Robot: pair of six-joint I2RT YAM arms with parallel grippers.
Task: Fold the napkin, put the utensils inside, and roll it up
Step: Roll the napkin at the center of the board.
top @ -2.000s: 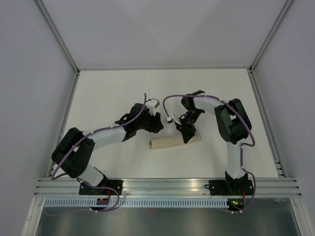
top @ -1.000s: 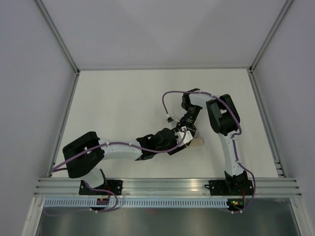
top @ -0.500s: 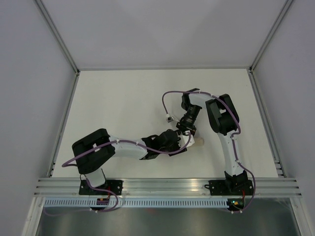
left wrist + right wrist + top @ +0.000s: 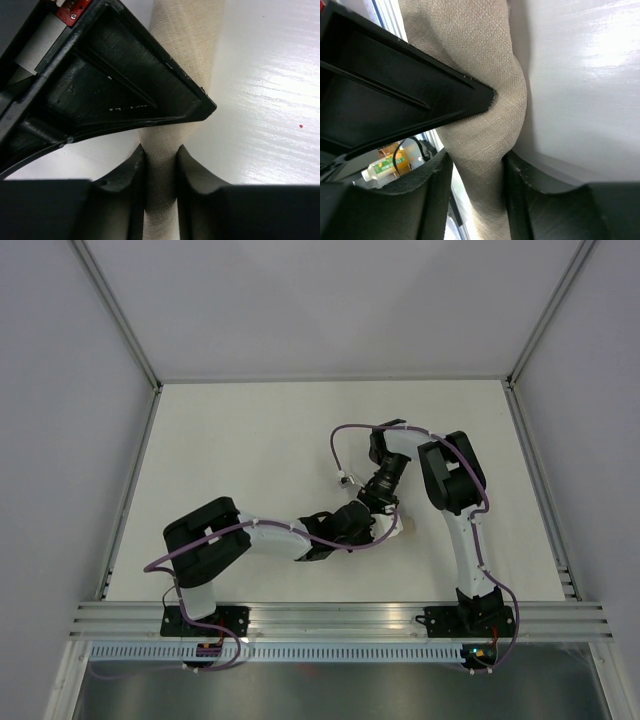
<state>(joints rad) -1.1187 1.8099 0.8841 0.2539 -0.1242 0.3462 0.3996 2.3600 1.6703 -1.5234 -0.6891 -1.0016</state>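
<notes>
Napkin (image 4: 187,55), tan-beige woven cloth rolled into a tube: left gripper (image 4: 160,170) pinches it; right gripper (image 4: 476,170) straddles it, grip unclear. Risk: uneven release lets the roll unwind.

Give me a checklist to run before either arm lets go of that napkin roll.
1. The napkin is rolled into a tube: ok.
2. The left fingers grip the roll: ok, cloth is pinched between them.
3. The right fingers grip the roll: cannot tell, though cloth is between them.
4. The utensils are tucked inside: cannot tell, none show.
5. The roll rests on the table: cannot tell, the arms cover most of it from above.
</notes>
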